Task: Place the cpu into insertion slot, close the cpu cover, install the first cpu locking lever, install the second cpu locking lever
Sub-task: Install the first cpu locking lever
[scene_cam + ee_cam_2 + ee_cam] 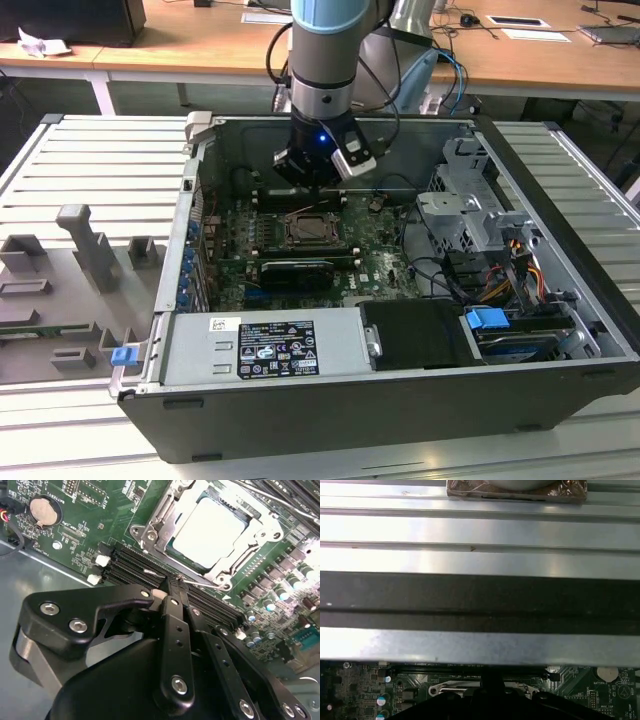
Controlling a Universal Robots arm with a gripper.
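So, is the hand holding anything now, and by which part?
It cannot be told. The hand is at the thin locking lever beside the cpu cover, but no grip shows.

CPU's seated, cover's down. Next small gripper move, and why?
Probably ease the gripper down slightly onto the wire locking lever at its tip. In the second wrist view the cpu lies under the closed cpu cover, the lever runs beside that cover, and I can't tell it's latched.
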